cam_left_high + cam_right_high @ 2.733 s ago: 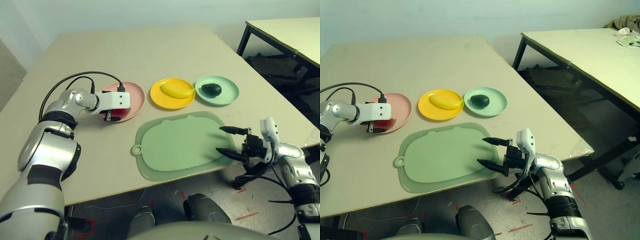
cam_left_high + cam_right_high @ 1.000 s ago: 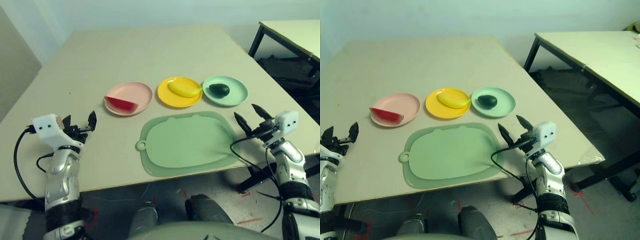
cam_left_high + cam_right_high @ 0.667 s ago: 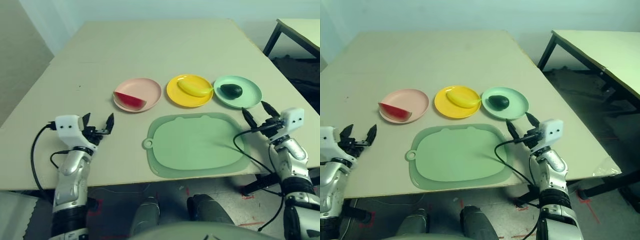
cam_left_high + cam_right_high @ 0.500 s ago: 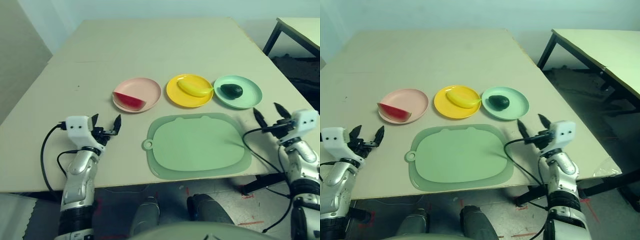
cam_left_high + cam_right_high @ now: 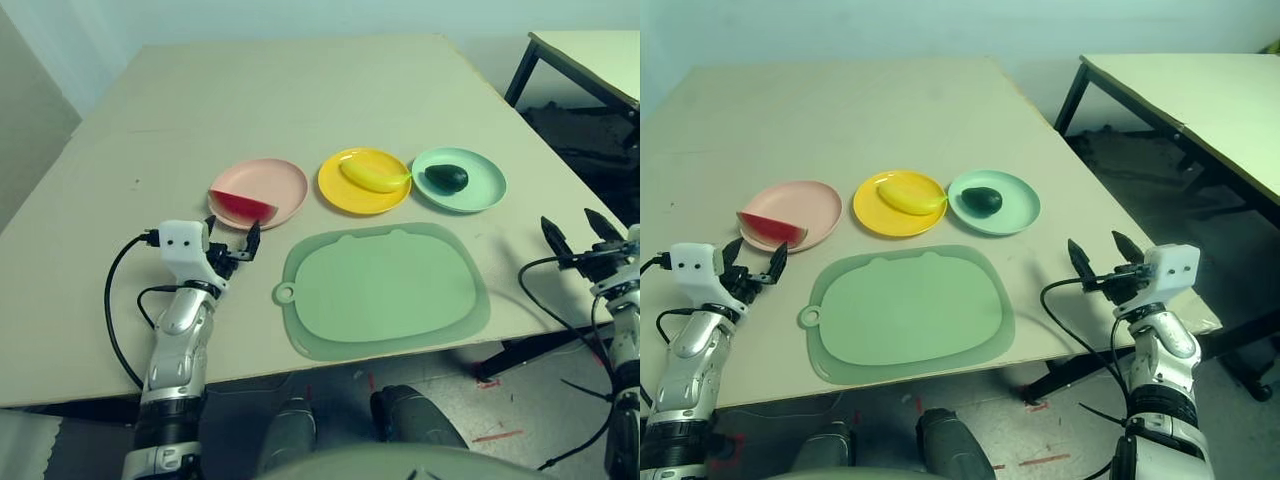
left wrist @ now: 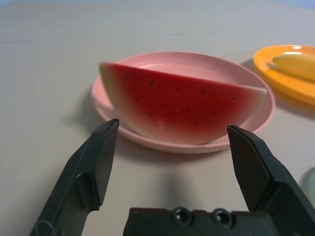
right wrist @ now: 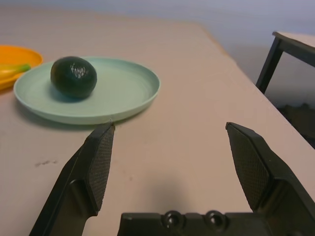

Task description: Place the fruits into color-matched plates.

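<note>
Watermelon (image 5: 243, 208) lying in the pink plate (image 5: 280, 178), banana (image 5: 372, 177) in the yellow plate (image 5: 342, 195), avocado (image 5: 446, 178) in the green plate (image 5: 480, 196): each fruit already matched to its colour. Released moments before by the left gripper (image 5: 231, 250), which then pulled back off the pink plate toward the near table edge, fingers spread wide and empty, pointed at the wedge just ahead. Right gripper (image 5: 1106, 258) likewise drawn away from the mat (image 5: 385, 290) and out toward the table's right edge, fingers wide apart, nothing held. Mat bare, lying between plates and robot. Judged from this: sorting finished, nothing left to carry, both arms retreating to rest.
</note>
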{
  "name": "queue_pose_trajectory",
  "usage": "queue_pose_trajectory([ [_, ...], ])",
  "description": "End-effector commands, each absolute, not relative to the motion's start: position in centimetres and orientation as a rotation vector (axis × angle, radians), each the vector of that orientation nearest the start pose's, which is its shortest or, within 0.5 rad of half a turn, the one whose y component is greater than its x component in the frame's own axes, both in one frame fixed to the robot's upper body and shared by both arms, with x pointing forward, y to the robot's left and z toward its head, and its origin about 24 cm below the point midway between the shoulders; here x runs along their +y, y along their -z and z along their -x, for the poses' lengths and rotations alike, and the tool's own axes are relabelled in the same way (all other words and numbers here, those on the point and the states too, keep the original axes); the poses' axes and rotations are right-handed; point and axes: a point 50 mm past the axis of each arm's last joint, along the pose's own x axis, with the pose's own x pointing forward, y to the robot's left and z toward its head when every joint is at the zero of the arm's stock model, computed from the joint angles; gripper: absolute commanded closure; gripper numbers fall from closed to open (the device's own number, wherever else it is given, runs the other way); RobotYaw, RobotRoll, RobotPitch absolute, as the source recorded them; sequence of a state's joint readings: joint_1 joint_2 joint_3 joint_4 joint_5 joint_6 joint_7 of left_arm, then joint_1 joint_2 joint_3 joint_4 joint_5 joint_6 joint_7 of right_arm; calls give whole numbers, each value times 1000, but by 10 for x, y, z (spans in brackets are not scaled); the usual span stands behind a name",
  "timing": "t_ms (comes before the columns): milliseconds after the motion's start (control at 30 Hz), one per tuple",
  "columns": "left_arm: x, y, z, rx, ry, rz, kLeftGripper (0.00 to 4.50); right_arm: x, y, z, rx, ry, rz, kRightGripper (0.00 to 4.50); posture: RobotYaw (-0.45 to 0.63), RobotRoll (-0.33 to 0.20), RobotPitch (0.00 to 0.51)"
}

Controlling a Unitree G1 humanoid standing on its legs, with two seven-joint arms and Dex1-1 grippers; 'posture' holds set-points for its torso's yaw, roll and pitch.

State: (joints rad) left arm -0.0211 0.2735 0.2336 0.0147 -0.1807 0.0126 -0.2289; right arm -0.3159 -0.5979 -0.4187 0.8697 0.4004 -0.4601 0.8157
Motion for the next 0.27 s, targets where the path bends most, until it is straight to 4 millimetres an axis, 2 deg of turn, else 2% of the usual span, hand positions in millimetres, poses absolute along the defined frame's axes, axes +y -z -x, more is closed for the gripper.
queue_pose_trajectory([
  [33, 246, -64, -247, -35, -16, -107, 26, -361, -75, -259, -134, -144, 113, 0, -150, 0, 84],
  [267, 245, -57, -231, -18, -53, -97, 26, -370, -78, -261, -122, -133, 116, 0, -132, 0, 66],
])
